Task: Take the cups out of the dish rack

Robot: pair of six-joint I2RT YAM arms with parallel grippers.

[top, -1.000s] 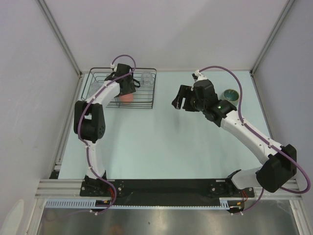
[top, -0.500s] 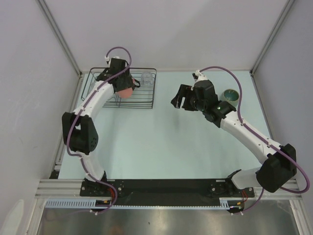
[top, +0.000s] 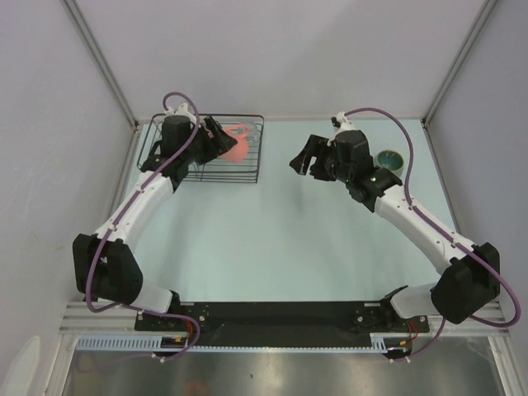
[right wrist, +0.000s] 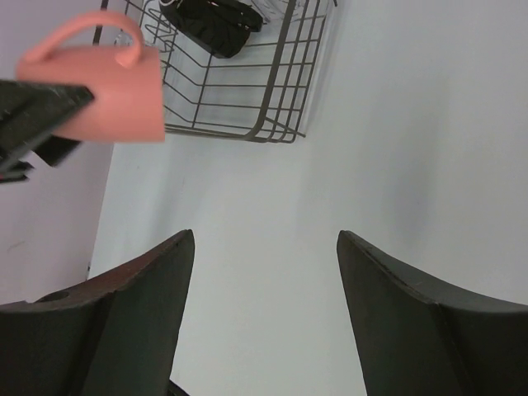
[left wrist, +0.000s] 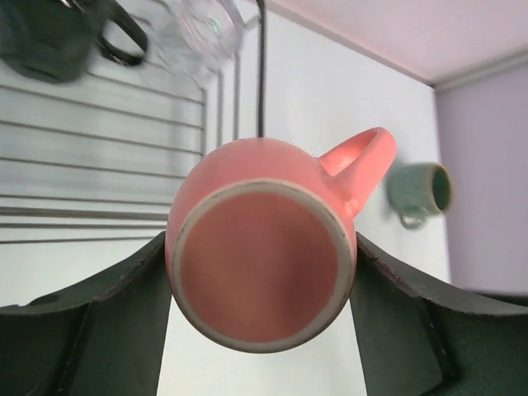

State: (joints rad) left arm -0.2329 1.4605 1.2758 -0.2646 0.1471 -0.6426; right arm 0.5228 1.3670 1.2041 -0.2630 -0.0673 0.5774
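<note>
Left gripper [left wrist: 262, 247]: clamped on the pink cup [left wrist: 260, 264], one finger [left wrist: 124, 305] pressing each side of the cup wall. The grip is wide.
Pink cup, position: held in the air over the right end of the dish rack [top: 219, 181] in the top view, where the cup [top: 235, 144] shows just beside the rack's right rim.
Pink cup, attitude: its base faces the left wrist camera and the handle points up and to the right there. In the right wrist view the cup [right wrist: 103, 78] is seen side-on with the handle on top.
Dish rack: a black wire basket at the far left of the table [top: 272, 239], standing flat.
Rack contents: a black mug [left wrist: 49, 37] sits in the rack, and a clear glass [left wrist: 202, 29] is beside it, blurred. The mug [right wrist: 210, 25] also shows in the right wrist view, at the far part of the rack [right wrist: 272, 91].
Green cup [top: 389, 158]: upright on the table at the far right, well apart from the rack. It is also seen past the pink cup in the left wrist view [left wrist: 421, 191].
Right gripper [top: 304, 163]: jaws spread and nothing between them [right wrist: 264, 272]. It hangs above bare table, between the rack and the green cup.
</note>
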